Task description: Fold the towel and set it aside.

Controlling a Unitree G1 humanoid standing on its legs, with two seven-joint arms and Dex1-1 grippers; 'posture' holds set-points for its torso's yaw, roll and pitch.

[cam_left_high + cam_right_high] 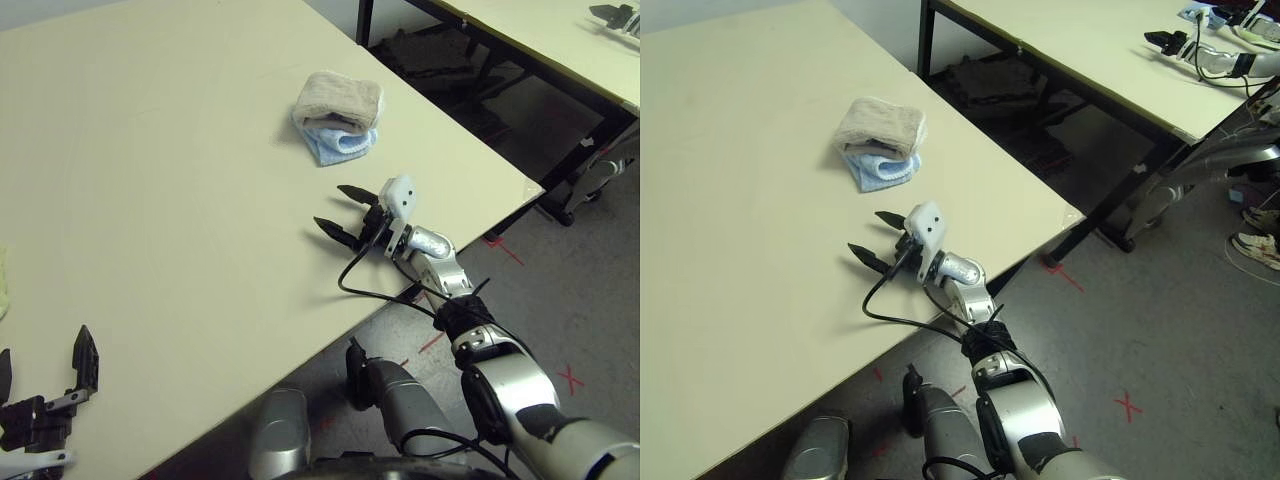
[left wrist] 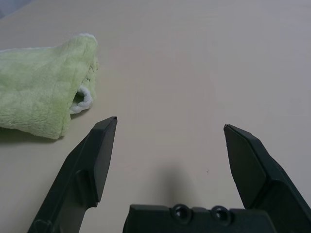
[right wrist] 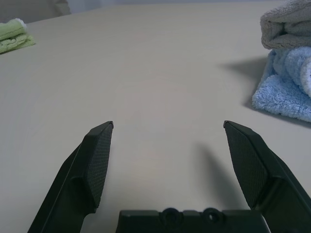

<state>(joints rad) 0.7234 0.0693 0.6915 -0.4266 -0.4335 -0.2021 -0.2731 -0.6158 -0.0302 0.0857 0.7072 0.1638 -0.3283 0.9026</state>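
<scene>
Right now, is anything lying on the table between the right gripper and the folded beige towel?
Yes. In the left eye view, part of the blue towel lies between the right gripper and the beige towel.

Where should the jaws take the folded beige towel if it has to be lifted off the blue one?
Probably across the beige towel, on its rounded folded edge facing the right gripper, coming in level from that near side. It lies as a thick bundle on the blue towel, so a low pinch risks catching both.
</scene>
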